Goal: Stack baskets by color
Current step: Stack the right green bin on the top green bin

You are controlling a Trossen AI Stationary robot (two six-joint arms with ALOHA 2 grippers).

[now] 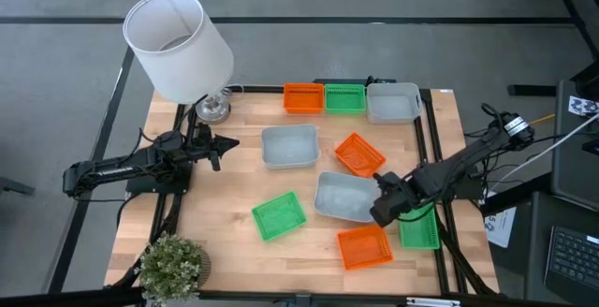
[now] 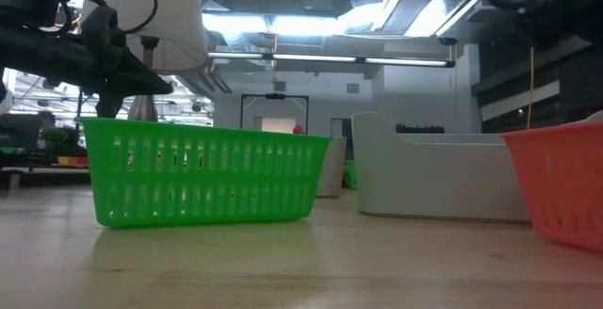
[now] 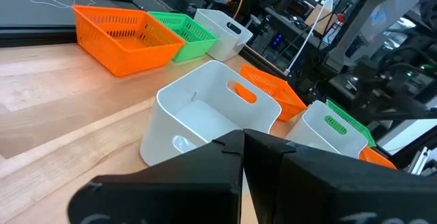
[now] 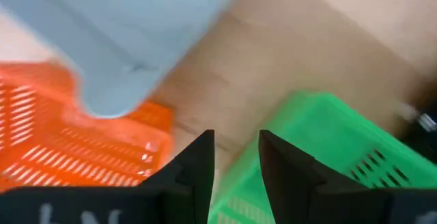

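- Baskets: nine on the wooden surface (image 1: 234,195), none stacked.
- Back row, touching side by side: orange basket (image 1: 302,98), green basket (image 1: 344,97), grey-white basket (image 1: 393,102).
- Middle: second grey-white basket (image 1: 289,146); just beside it a tilted orange basket (image 1: 358,153).
- Front: third grey-white basket (image 1: 344,197), with the loose green basket (image 1: 279,216) beside it toward the left arm.
- Front-right corner: third orange basket (image 1: 364,247) and third green basket (image 1: 418,226), close together.
- Right claw (image 1: 384,211): over the gap between the front grey-white basket and the corner green one, fingers (image 4: 198,166) spread, nothing between them. Right wrist view shows grey-white, orange and green baskets all beneath it.
- Left claw (image 1: 227,142): parked at the left edge of the surface, beside the lamp base, fingers (image 3: 225,159) pressed together, pinching nothing. It points across at the middle grey-white basket.
- Low view: the loose green basket fills the near left, a grey-white one sits behind centre, an orange one is cut by the right edge.
- Other items: lamp with white shade (image 1: 178,45) at the back-left corner, small potted plant (image 1: 173,266) at the front-left corner.
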